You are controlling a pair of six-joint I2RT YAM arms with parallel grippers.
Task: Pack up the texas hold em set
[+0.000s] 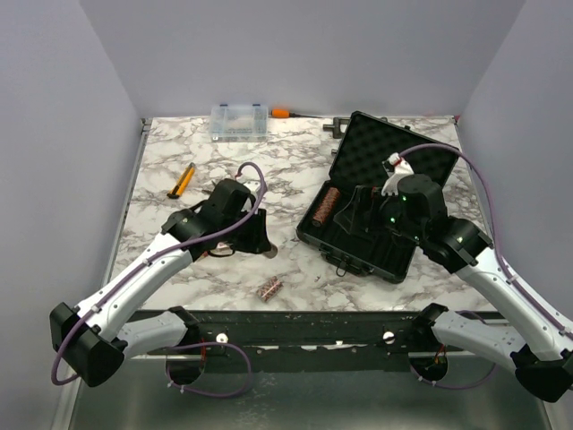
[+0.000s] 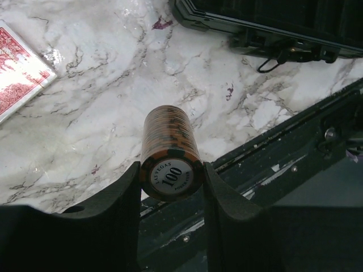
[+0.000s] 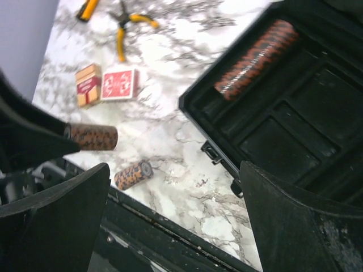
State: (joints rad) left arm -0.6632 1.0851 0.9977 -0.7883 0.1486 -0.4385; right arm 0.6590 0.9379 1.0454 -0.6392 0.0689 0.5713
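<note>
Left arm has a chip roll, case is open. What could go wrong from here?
1. The left claw pinches the chip roll only at its near end; the rest juts out unsupported, so it could slip.
2. The right claw hangs open over the case, where the roll likely goes; the arms could collide.
3. A second roll lies near the table's front edge and might roll off if nudged.

I see the whole table (image 1: pixel 295 161) from above and behind the arm bases. Both wrist cameras sit close and low, sharing the front edge of the case (image 2: pixel 266 17).
</note>
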